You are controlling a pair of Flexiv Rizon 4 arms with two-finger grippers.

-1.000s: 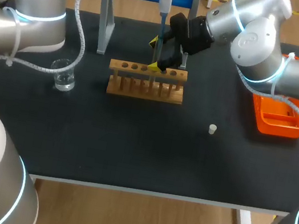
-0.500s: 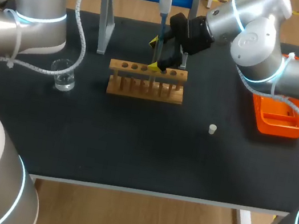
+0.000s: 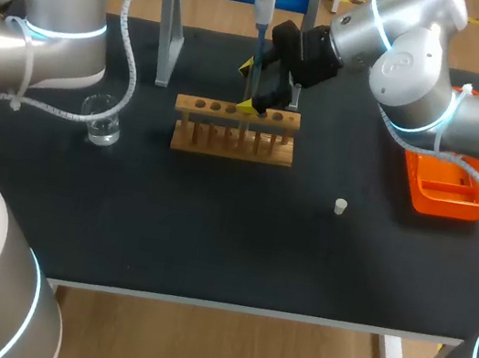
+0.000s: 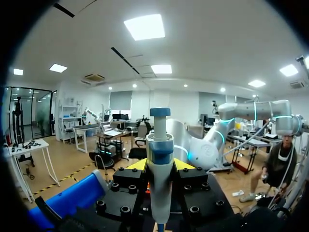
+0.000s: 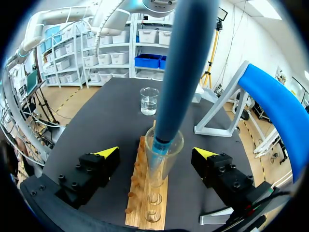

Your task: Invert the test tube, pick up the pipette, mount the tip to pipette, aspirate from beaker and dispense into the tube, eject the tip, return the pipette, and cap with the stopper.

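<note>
Dispensing, seemingly | left fingers [image 4: 136, 165] gripped pipette [image 4: 159, 159], its end down in tube [image 5: 164, 150] in rack [image 3: 234, 132] | right fingers [image 5: 106, 153] open astride tube, untouching | stopper [image 3: 340, 206] right of rack on worktop [image 3: 212, 230] | eject, return, cap remained

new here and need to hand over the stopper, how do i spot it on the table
On the black table, find the wooden tube rack in the middle and the orange tray at the right. The stopper stands alone on bare tabletop between them, nearer the front edge. It is a small white plug, the only loose white piece there.
</note>
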